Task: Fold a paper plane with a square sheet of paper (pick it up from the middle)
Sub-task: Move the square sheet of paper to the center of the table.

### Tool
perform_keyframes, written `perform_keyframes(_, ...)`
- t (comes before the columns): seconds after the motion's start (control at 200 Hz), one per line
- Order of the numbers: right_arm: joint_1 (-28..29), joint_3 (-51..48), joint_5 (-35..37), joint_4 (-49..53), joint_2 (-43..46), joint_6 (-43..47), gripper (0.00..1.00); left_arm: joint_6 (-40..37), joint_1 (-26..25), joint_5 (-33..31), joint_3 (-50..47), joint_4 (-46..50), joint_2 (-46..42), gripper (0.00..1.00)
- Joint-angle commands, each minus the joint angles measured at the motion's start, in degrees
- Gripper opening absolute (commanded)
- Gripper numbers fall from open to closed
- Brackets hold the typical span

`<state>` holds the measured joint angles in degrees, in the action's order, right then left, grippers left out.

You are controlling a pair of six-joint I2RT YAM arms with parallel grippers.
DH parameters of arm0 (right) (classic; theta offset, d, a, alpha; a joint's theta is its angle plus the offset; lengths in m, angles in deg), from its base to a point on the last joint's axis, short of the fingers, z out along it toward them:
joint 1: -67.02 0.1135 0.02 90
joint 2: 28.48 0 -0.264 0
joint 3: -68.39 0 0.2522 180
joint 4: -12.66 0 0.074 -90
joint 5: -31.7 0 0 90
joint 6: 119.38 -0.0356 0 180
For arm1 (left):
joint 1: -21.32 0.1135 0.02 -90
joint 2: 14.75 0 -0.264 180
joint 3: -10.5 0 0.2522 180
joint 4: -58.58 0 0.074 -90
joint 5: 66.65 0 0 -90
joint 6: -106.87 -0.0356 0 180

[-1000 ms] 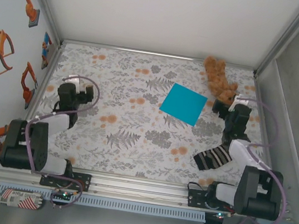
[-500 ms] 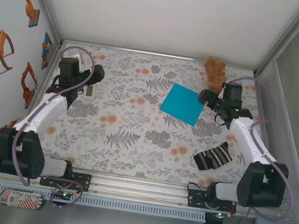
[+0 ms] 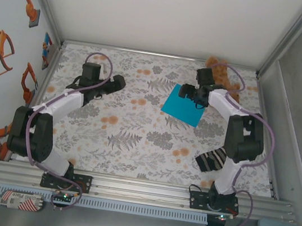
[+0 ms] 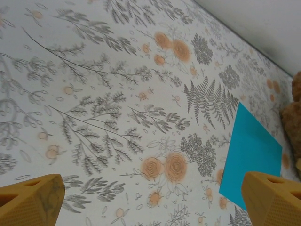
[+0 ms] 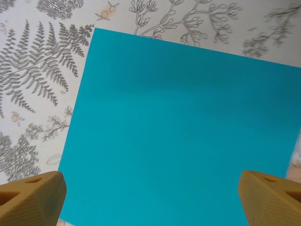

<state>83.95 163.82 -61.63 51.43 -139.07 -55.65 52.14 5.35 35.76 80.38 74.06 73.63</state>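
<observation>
Reaching out over the counter [image 3: 135, 139], both arms have stretched far from where they sat folded up a moment ago. The right fingers [image 3: 187, 92] now hang over the far edge of the square sheet of paper [image 3: 184, 111], near the teddy bear [image 3: 223, 72]. They are spread wide and hold nothing. In the right wrist view, the blue sheet shows between the two yellow tips.

The left fingers [image 3: 117, 82] have swung out to the left part of the counter, well apart from the paper. They are wide too, empty, and they point toward the sheet.

The paper has not moved. It lies flat with no folds, on the far right part of the flowery counter. The striped cloth [image 3: 215, 158] lies closer to the robot.

So the folding has not started yet. The arms look like they are just getting into place. The right fingers probably need to go down on the middle of the sheet next. Thin, flat paper is hard to pinch, so it could slide or crumple.
</observation>
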Motion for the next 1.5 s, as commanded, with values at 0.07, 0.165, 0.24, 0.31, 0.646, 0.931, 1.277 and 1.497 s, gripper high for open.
perform_keyframes(0.07, 1.0, 9.1, -1.3, 6.4, -8.5, 3.3, 0.93, 2.6, -2.2, 3.2, 4.4, -0.8, 4.4, 0.96)
perform_keyframes(0.165, 1.1, 10.1, -2.4, 6.5, -11.1, 3.3, 0.93, 3.1, -3.2, 3.9, 5.6, -0.8, 6.4, 0.96)
perform_keyframes(0.24, 1.3, 10.1, -3.2, 6.5, -12.2, 3.3, 0.92, 3.2, -3.8, 4.2, 6.5, -0.4, 7.7, 0.96)
perform_keyframes(0.31, 1.7, 9.4, -3.8, 6.5, -12.4, 3.3, 0.92, 3.3, -4.3, 4.4, 7.0, 0.0, 8.5, 0.96)
perform_keyframes(0.646, 5.4, 1.0, -8.7, 4.6, -10.6, 4.9, 0.89, 4.4, -4.6, 2.0, 7.2, 1.2, 9.6, 0.96)
perform_keyframes(0.931, 14.2, -5.3, -11.7, 4.8, -6.9, 10.4, 0.78, 6.5, -4.6, -2.5, 3.4, 2.7, 6.3, 0.96)
perform_keyframes(1.277, 17.6, -8.1, -9.1, -5.4, 7.1, -4.8, 0.77, 9.3, -6.6, -1.2, -1.1, 2.7, 2.1, 0.96)
perform_keyframes(1.497, 16.3, -13.9, -4.4, -5.8, 15.0, -7.3, 0.77, 14.3, -12.2, -2.7, 0.8, 5.9, 3.7, 0.96)
